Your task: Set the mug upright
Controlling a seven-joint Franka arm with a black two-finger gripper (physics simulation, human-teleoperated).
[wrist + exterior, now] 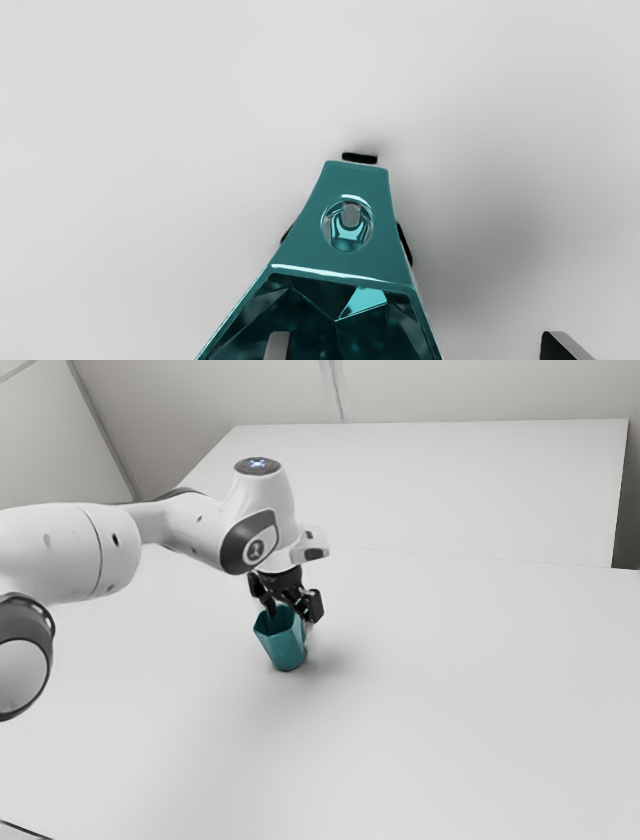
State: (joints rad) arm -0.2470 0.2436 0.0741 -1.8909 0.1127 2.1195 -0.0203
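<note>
Where the exterior view shows the bench (450, 690), I have the gripper (293, 612) at the mug (286, 648), which sits mouth up, well in from the far edge. In the wrist view, my jaws stand apart, one finger (277, 347) at the mug's mouth, the other outside.

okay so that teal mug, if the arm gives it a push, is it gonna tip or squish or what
The mug probably won't squish: its flat faces and crisp edges suggest a rigid shell. A push near the rim might tip it, since it narrows toward its base. Its glossy surface could prove slippery.
</note>
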